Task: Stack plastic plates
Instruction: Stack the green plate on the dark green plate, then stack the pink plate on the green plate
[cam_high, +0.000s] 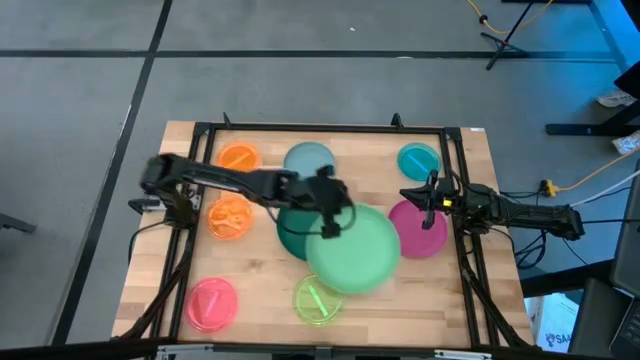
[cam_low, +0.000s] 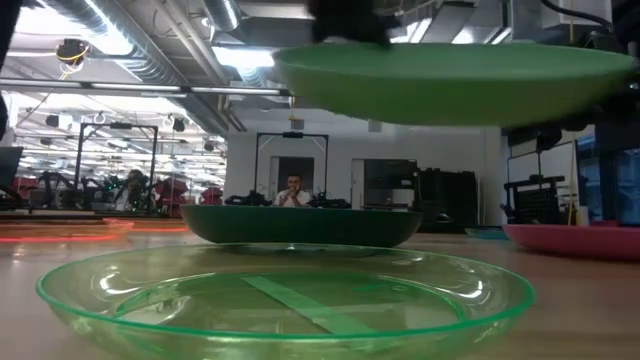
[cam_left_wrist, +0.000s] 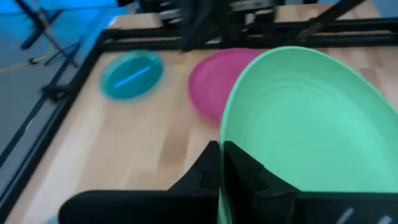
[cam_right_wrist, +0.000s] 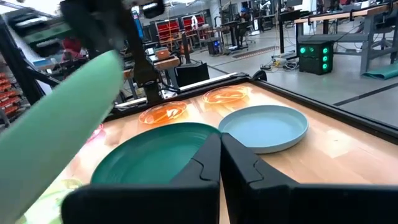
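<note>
My left gripper (cam_high: 330, 222) reaches in from the table's left and is shut on the large light green plate (cam_high: 352, 250), which hangs in the air over the table's middle (cam_low: 460, 80). The dark green plate (cam_high: 292, 232) rests flat on the table, partly under it. On the table lie a pale blue plate (cam_high: 308, 160), two orange plates (cam_high: 238, 157) (cam_high: 230, 216), a teal plate (cam_high: 418, 160), a magenta plate (cam_high: 418, 230), a pink plate (cam_high: 212, 303) and a lime plate (cam_high: 318, 298). My right gripper (cam_high: 427, 198) waits, shut, over the magenta plate's far edge. My left gripper pinches the light green plate's rim (cam_left_wrist: 225, 186) between its two fingers (cam_left_wrist: 249, 171), on the plate's far-left side (cam_high: 326, 232). The fingers come slanting down from the table's left. The plate is lifted clear of the table, roughly level in the low view, and reaches out beyond the fingers.
A black frame (cam_high: 200, 130) runs around the wooden table top. The right arm (cam_high: 520, 212) lies along the right side. Bare wood shows near the front edge between the pink and lime plates (cam_high: 265, 300). A person sits in the room far behind (cam_low: 292, 192).
</note>
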